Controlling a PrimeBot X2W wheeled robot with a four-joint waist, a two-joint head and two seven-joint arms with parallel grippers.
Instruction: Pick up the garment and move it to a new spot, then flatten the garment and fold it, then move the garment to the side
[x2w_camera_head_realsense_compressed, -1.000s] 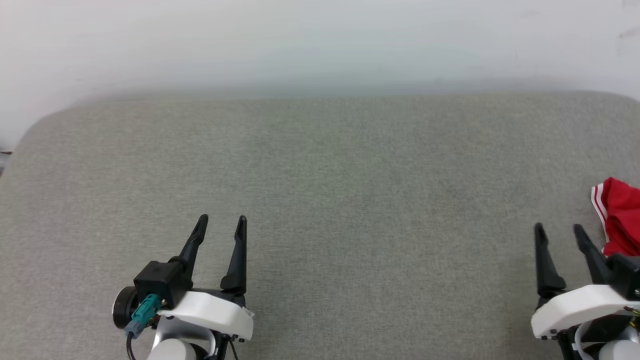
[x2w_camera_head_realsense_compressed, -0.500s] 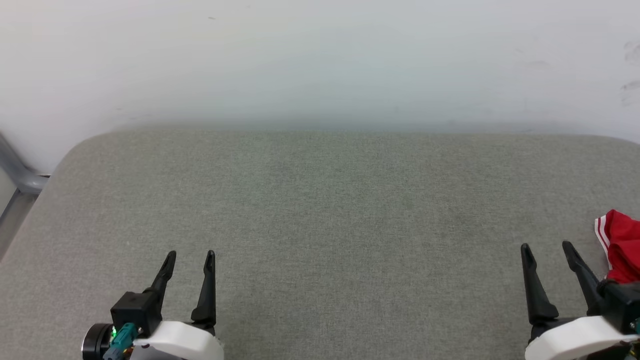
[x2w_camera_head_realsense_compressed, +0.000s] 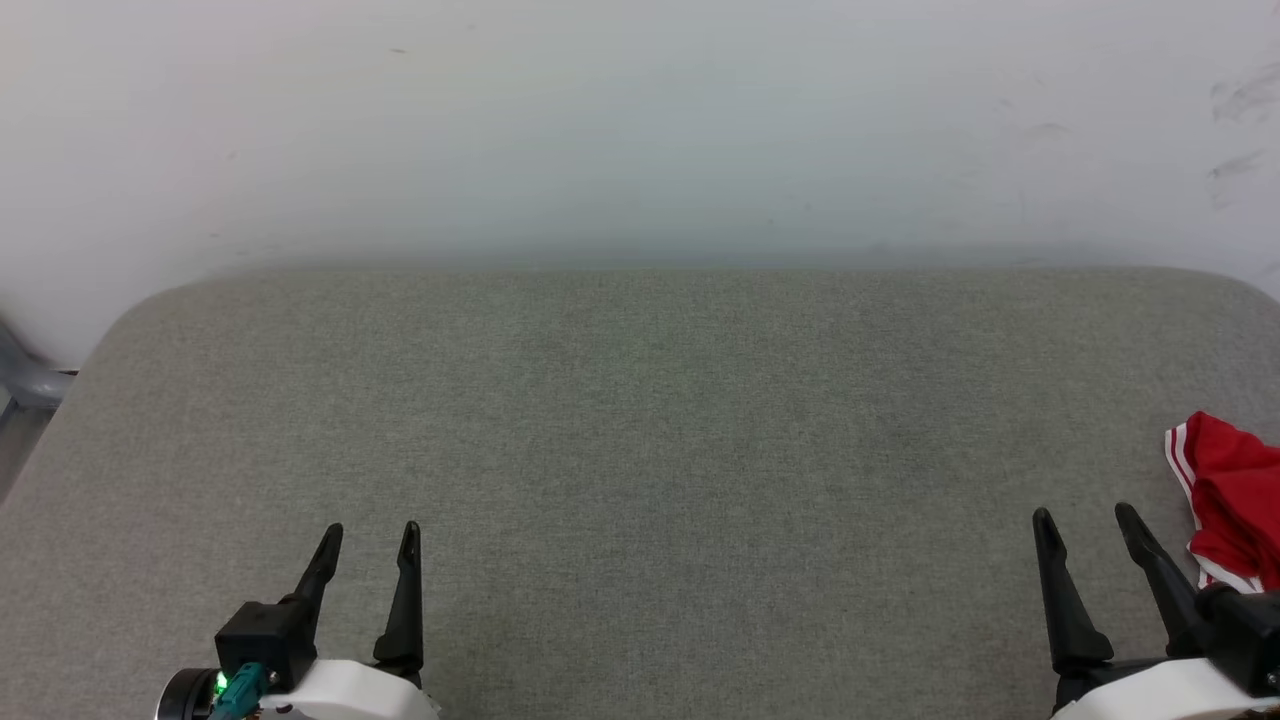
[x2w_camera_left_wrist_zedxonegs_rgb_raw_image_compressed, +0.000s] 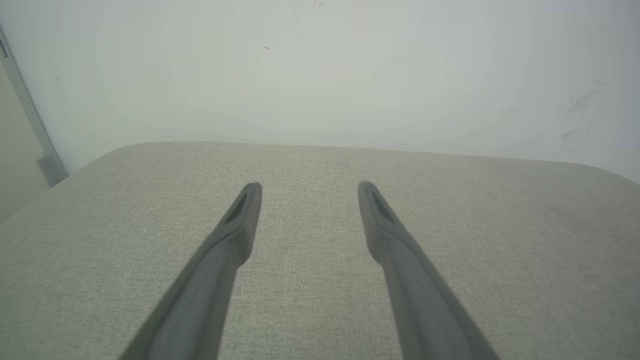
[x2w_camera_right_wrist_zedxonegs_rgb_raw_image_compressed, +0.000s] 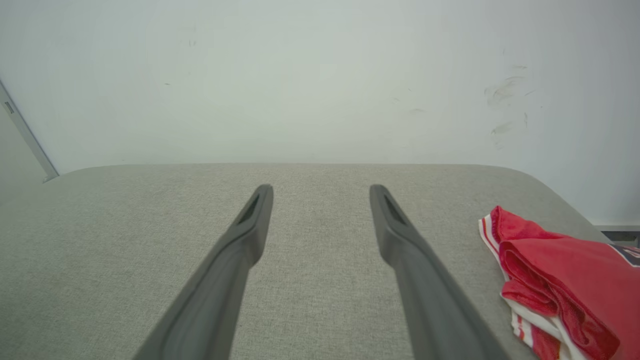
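The garment (x2w_camera_head_realsense_compressed: 1232, 500) is a bunched red shirt with white stripe trim, lying at the right edge of the grey padded table (x2w_camera_head_realsense_compressed: 640, 420); part of it runs out of the head view. In the right wrist view the garment (x2w_camera_right_wrist_zedxonegs_rgb_raw_image_compressed: 565, 280) lies to the right of my fingers (x2w_camera_right_wrist_zedxonegs_rgb_raw_image_compressed: 400, 235), apart from them. My right gripper (x2w_camera_head_realsense_compressed: 1086, 518) stands open just left of the garment, holding nothing. My left gripper (x2w_camera_head_realsense_compressed: 370, 532) is open at the lower left, over bare fabric; its fingers (x2w_camera_left_wrist_zedxonegs_rgb_raw_image_compressed: 240, 220) have nothing between them.
A pale wall (x2w_camera_head_realsense_compressed: 640, 120) rises right behind the table's far edge. A grey metal post (x2w_camera_head_realsense_compressed: 25, 375) stands beyond the table's left corner. The table's right corner (x2w_camera_right_wrist_zedxonegs_rgb_raw_image_compressed: 560, 195) curves off close to the garment.
The head view has shifted, showing more wall and the table lower. Both grippers sit lower in view and stay open. The garment lies where it was.
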